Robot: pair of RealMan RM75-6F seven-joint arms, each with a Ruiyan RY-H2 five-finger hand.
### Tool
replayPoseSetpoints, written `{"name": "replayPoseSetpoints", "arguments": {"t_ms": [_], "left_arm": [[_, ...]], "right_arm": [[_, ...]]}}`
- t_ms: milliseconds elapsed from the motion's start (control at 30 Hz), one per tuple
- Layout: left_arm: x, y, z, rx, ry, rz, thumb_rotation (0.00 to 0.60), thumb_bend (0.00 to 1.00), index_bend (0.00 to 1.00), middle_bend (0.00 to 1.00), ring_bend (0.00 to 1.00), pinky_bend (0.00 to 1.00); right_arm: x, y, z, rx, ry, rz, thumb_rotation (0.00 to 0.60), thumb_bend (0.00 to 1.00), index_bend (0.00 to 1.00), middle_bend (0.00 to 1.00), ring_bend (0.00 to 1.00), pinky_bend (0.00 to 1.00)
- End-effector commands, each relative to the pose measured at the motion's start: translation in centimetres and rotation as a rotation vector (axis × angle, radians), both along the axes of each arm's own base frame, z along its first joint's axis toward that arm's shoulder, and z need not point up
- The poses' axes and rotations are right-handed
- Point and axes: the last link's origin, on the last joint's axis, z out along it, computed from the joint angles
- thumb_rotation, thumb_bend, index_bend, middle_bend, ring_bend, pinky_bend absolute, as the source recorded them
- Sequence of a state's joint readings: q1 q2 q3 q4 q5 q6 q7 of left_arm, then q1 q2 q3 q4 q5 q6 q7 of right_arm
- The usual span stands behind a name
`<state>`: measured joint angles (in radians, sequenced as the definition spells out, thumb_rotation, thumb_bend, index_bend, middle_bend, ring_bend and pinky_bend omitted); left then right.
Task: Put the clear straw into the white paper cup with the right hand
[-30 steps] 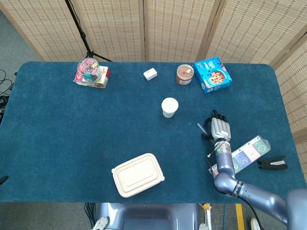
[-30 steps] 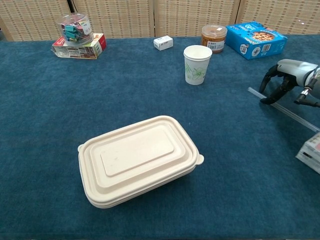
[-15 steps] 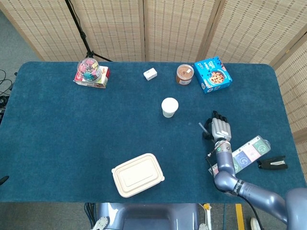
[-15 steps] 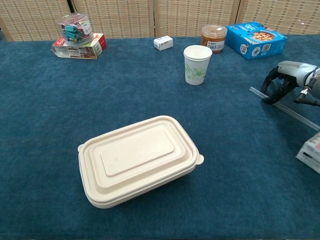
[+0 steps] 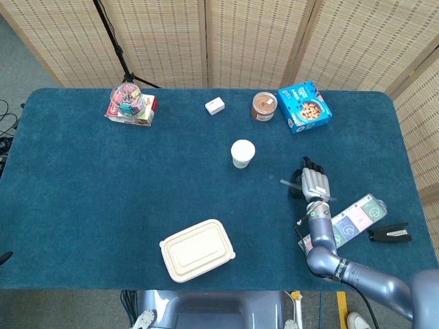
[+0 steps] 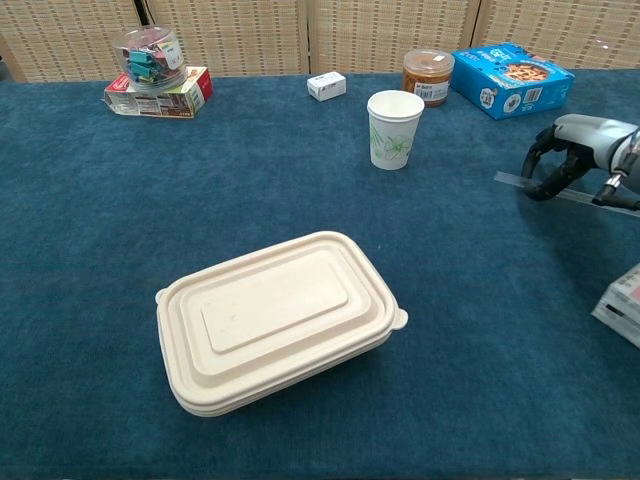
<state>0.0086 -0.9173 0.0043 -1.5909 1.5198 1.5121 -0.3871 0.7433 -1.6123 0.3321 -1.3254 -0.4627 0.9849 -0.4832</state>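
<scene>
The white paper cup [image 5: 242,153] stands upright mid-table, also in the chest view [image 6: 395,128], its mouth open and green print on its side. To its right my right hand [image 5: 314,185] curls over the clear straw [image 5: 288,183] and pinches it. In the chest view the straw [image 6: 512,180] runs almost level under the curled fingers [image 6: 548,178] of that hand [image 6: 575,150], its free end pointing left toward the cup. A wide gap of blue cloth separates straw tip and cup. A fingertip of my left hand shows at the left edge of the head view.
A beige lidded food container [image 6: 278,318] lies near the front. Along the back stand a blue cookie box [image 5: 304,106], a brown jar [image 5: 263,106], a small white box [image 5: 215,105] and a clip jar on a carton [image 5: 129,103]. Coloured packets [image 5: 350,223] and a black object [image 5: 389,234] lie beside my right arm.
The straw has swung from a steep diagonal on the cloth to a nearly level line in my right hand, its left end rising slightly. The hand itself has barely shifted.
</scene>
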Motion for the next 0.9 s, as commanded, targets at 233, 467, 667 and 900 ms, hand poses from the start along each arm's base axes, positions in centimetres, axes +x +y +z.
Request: {"name": "replayPoseSetpoints", "arguments": {"t_ms": [233, 467, 667, 900], "left_arm": [[0.0, 0.0, 0.0, 0.000, 0.001, -0.001, 0.600, 0.00, 0.00, 0.00, 0.00, 0.00], [0.0, -0.1, 0.1, 0.002, -0.003, -0.004, 0.600, 0.00, 0.00, 0.00, 0.00, 0.00], [0.0, -0.2, 0.2, 0.003, -0.008, -0.008, 0.600, 0.00, 0.00, 0.00, 0.00, 0.00], [-0.1, -0.2, 0.2, -0.004, -0.010, -0.010, 0.600, 0.00, 0.00, 0.00, 0.00, 0.00]], "right_arm": [[0.7, 0.2, 0.7, -0.016, -0.011, 0.034, 0.600, 0.53, 0.55, 0.00, 0.00, 0.00], [2.0, 0.5, 1.6, -0.033, -0.025, 0.077, 0.600, 0.55, 0.56, 0.00, 0.00, 0.00], [3.9, 0.4, 2.6, -0.050, -0.074, 0.109, 0.600, 0.55, 0.56, 0.00, 0.00, 0.00], [7.1, -0.8, 5.0, -0.097, -0.224, 0.131, 0.600, 0.56, 0.56, 0.00, 0.00, 0.00]]}}
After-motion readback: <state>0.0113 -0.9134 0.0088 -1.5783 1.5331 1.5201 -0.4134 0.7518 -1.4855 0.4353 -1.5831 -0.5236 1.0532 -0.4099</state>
